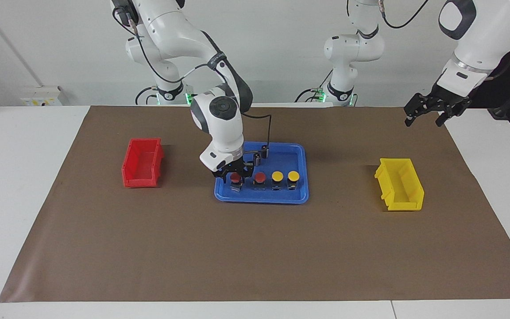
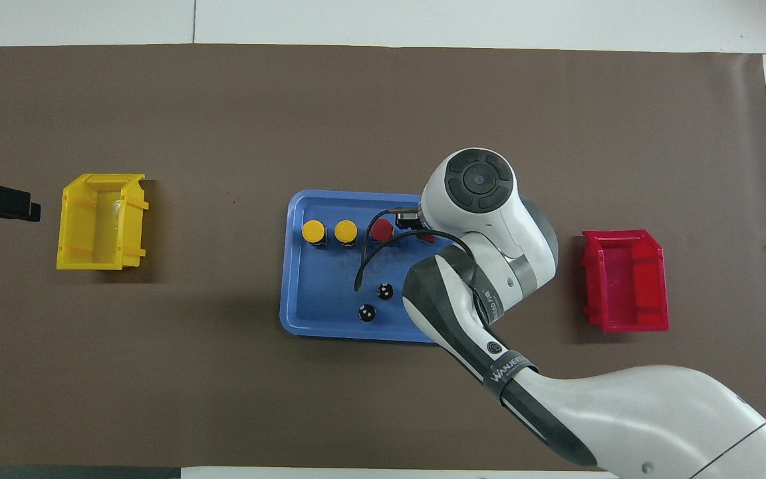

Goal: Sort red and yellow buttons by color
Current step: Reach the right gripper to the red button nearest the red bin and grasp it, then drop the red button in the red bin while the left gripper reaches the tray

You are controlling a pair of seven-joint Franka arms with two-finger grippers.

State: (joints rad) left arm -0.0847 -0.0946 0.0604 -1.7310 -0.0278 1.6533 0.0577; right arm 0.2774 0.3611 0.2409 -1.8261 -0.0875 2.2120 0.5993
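The right gripper is down in the glossy blue tray with its jaws closing around the end red button, round-capped on a blocky body, so next comes a lift toward the red bin, while the left gripper waits wide-jawed.

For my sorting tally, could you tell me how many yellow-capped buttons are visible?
2, side by side in the blue tray: one yellow button at the row's end, the other yellow button beside a red button.
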